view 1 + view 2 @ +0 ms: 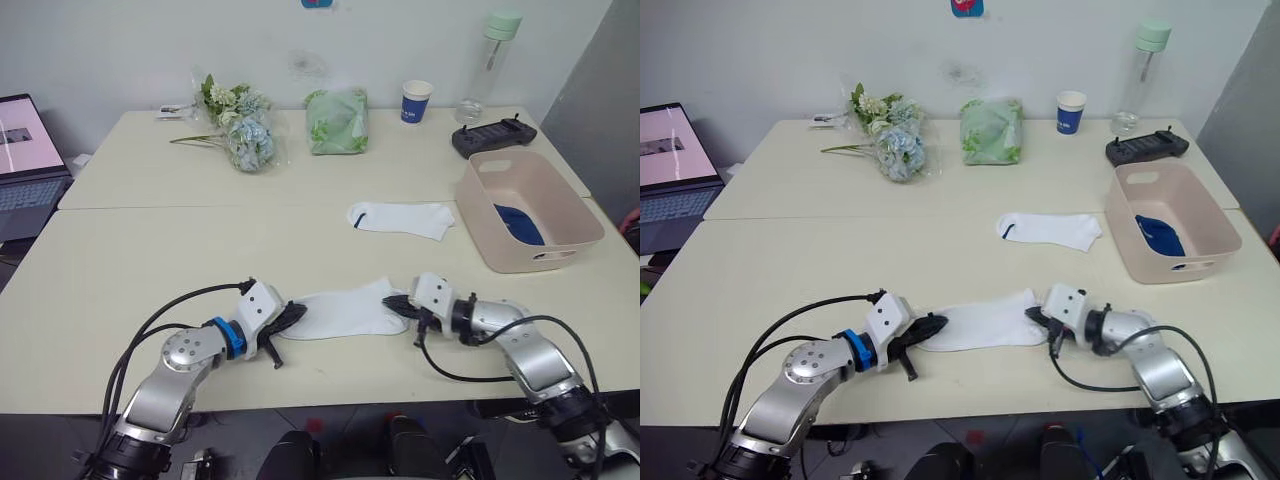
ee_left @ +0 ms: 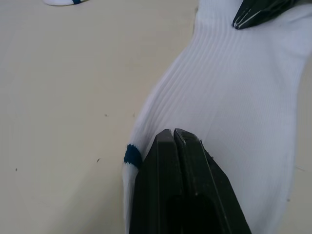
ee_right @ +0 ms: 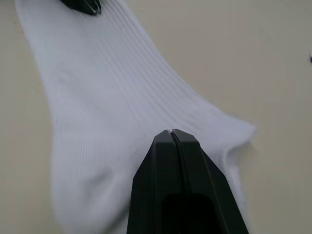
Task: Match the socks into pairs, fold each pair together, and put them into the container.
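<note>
A white sock (image 1: 340, 312) lies stretched flat near the table's front edge, between my two grippers. My left gripper (image 1: 292, 315) is shut on its toe end, beside a small blue mark (image 2: 130, 156). My right gripper (image 1: 398, 302) is shut on the opposite end, where the fabric wrinkles (image 3: 229, 146). A second white sock (image 1: 402, 216) lies flat farther back, right of centre. The pale pink container (image 1: 520, 255) stands at the right edge with a dark blue sock (image 1: 518, 224) inside it.
Along the back of the table are a bunch of flowers (image 1: 245, 130), a pale green bag (image 1: 337, 120), a blue-and-white cup (image 1: 416, 101), a bottle (image 1: 487, 65) and a black controller (image 1: 493, 135). A laptop (image 1: 25, 165) sits at the far left.
</note>
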You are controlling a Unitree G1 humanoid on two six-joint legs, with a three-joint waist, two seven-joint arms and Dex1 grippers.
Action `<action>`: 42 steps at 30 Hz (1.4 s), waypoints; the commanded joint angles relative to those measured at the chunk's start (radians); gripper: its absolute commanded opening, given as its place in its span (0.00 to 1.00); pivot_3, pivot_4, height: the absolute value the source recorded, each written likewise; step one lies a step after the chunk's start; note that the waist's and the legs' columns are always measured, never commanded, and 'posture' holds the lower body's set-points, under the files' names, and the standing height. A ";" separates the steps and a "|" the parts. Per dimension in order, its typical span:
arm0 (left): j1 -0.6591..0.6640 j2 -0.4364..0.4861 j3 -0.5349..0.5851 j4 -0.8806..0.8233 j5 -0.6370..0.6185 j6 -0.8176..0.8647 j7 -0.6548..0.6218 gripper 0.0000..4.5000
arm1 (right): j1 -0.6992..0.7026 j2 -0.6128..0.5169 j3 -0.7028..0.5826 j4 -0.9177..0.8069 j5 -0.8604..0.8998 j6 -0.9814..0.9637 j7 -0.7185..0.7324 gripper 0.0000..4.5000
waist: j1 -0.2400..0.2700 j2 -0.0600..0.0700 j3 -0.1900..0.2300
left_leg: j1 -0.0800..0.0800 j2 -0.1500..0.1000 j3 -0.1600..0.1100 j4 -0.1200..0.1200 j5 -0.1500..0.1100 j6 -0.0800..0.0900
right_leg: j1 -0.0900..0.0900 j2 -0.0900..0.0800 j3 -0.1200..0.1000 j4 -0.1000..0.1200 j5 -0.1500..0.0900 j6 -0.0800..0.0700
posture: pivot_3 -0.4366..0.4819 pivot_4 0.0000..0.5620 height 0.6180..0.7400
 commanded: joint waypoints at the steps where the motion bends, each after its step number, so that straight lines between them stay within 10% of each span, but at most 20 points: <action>1: 0.002 0.023 0.042 -0.014 -0.039 -0.038 -0.050 0.00 | 0.013 -0.008 -0.078 -0.036 0.112 -0.007 0.067 0.00 | 0.000 0.000 0.000 | 0.000 0.000 0.000 0.000 0.000 0.000 | 0.000 0.000 0.000 0.000 0.000 0.000 | 0.48 0.27 1.00; 16: 0.098 0.130 0.020 -0.060 0.009 -0.064 -0.134 0.00 | 0.075 -0.037 0.026 -0.080 0.054 -0.031 0.171 0.00 | 0.001 0.000 0.001 | -0.001 0.000 0.000 0.000 0.000 0.000 | -0.001 0.000 0.000 0.000 0.000 0.000 | 0.48 0.27 1.00; 27: 0.120 0.139 0.104 -0.054 -0.066 -0.102 -0.147 0.00 | 0.130 -0.109 -0.168 -0.122 0.252 0.010 0.227 0.00 | 0.001 0.001 0.001 | 0.000 0.002 0.000 0.000 0.000 0.001 | 0.000 0.000 0.000 0.000 0.000 0.000 | 0.48 0.27 1.00; 32: 0.103 0.090 0.313 -0.106 -0.240 0.050 -0.032 0.14 | 0.058 -0.096 -0.324 -0.075 0.277 0.080 0.075 0.27 | -0.001 0.001 0.002 | -0.001 0.004 0.000 0.000 0.000 0.001 | -0.001 0.000 0.000 0.001 0.000 0.000 | 0.48 0.27 1.00; 42: 0.150 0.013 0.440 0.027 -0.172 -0.006 0.117 0.85 | 0.009 -0.043 -0.350 0.096 0.149 0.052 -0.110 1.00 | 0.001 0.001 0.002 | -0.001 0.001 0.001 0.000 0.000 0.000 | -0.002 -0.001 0.001 0.000 0.000 0.000 | 0.48 0.27 1.00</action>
